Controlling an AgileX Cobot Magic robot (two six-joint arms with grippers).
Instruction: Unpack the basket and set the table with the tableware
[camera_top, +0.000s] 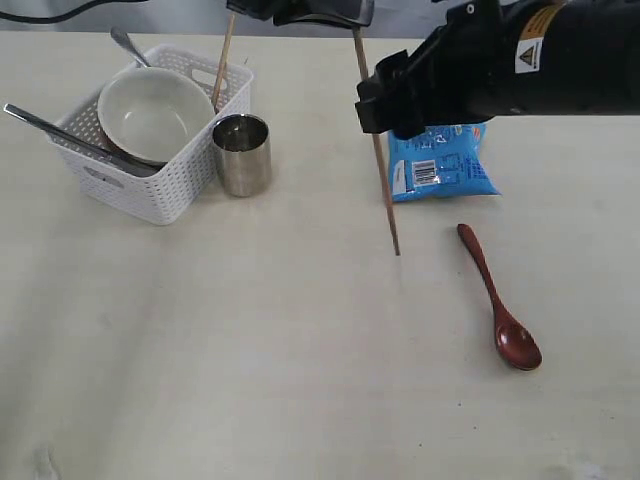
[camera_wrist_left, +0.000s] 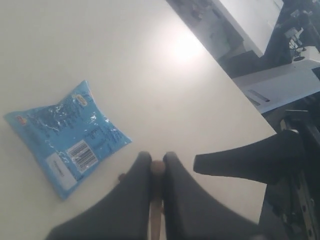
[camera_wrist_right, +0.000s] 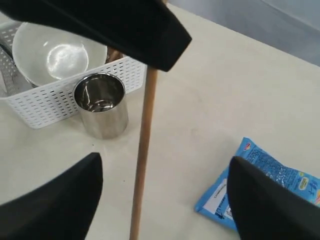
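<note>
Left gripper (camera_wrist_left: 157, 161): jaws pinched shut on the top end of one chopstick (camera_top: 378, 150), hanging it steeply upright, slightly tilted, well apart from the basket (camera_top: 150, 195). Its lower tip hangs in the air, clear above the counter (camera_top: 250, 350). Right gripper (camera_wrist_right: 165, 170): jaws spread wide on either side of that stick's shaft, touching nothing and holding nothing. My read: the top-end pinch leaves the shaft free for the other arm, either for a handoff or to lay the stick down flat; can't say which. Basket contents: pale bowl (camera_top: 150, 110) sitting upright, second chopstick (camera_top: 222, 65) leaning on the wall, long steel utensil (camera_top: 60, 128) lying across the rim beside the bowl, another steel handle (camera_top: 128, 45) poking up behind it. Can't read which is the knife and which the fork. Steel cup (camera_top: 242, 155) stands upright on the counter just beside the basket wall and looks empty. Spoon (camera_top: 495, 295) and blue snack packet (camera_top: 445, 165) lie flat on the counter, well apart from the basket and beyond the held stick. Judging by this, the unpack is partly done, with most of the tableware yet to come out.
</note>
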